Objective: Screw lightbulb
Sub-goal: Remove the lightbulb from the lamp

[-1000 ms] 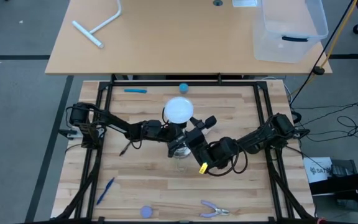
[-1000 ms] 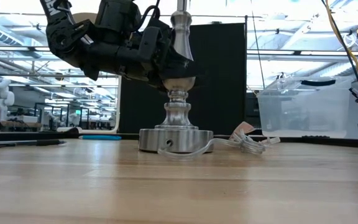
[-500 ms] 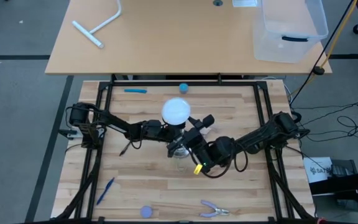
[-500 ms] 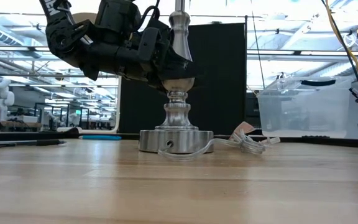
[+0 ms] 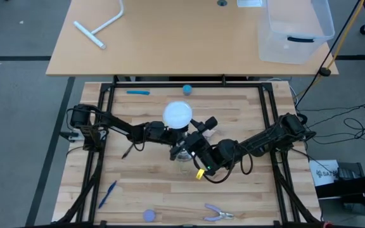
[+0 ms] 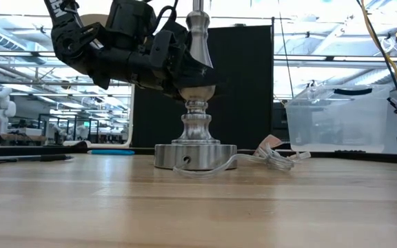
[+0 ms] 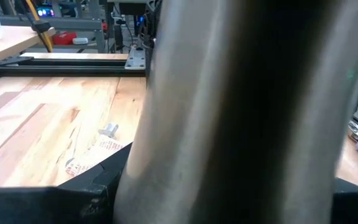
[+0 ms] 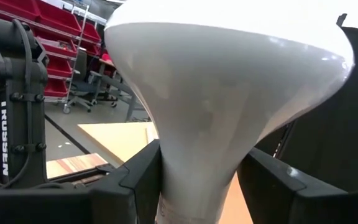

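Your right tool (image 8: 194, 186) is clamped on the neck of the lightbulb (image 5: 177, 114), which sits above the silver stand (image 6: 196, 134) mid-worktop (image 5: 246, 190). Your left tool (image 5: 167, 134) grips the stand's stem, bracing it. The socket joint is hidden — can't tell whether threading has started. Judged partway: bulb lined up, most turning likely left — then release.

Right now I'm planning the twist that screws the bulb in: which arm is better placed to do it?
Right. The right tool already clamps the bulb at its narrow neck, above the stand. The left tool grips the stand's post, steadying it.
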Controlling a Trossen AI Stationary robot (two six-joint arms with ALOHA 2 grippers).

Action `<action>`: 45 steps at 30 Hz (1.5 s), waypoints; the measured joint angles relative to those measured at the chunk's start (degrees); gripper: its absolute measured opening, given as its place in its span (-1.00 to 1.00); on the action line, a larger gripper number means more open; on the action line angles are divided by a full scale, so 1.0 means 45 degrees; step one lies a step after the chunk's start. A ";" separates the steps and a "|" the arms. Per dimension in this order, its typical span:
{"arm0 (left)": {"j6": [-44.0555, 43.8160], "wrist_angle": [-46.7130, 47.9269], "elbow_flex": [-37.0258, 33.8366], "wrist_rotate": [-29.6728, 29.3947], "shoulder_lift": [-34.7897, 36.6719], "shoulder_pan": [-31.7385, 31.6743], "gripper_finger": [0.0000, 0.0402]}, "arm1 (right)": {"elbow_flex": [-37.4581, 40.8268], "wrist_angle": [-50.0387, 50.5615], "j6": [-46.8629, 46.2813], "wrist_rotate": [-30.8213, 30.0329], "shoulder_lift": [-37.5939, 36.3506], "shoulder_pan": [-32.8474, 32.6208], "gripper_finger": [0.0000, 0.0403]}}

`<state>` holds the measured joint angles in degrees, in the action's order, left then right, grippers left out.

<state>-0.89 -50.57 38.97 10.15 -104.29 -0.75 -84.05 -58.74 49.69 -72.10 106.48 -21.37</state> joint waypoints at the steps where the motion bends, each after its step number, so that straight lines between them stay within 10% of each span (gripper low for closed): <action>1: 0.0000 0.0009 0.0003 0.0036 0.0000 -0.0004 0.28 | 0.0000 0.0053 -0.0040 -0.0003 -0.0003 0.0000 -0.11; 21: 0.0083 0.0112 0.0027 0.0252 0.0000 -0.0005 0.28 | -0.0053 0.1371 -0.1783 -0.0921 -0.0093 -0.0019 0.38; 45: 0.0097 0.0117 0.0022 0.0281 0.0000 0.0005 0.28 | 0.0136 0.2749 -0.1097 -0.0890 -0.0819 -0.0683 0.38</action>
<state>-0.45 -50.04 39.07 11.42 -104.29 -0.73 -83.44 -46.37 44.75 -76.10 102.79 -24.44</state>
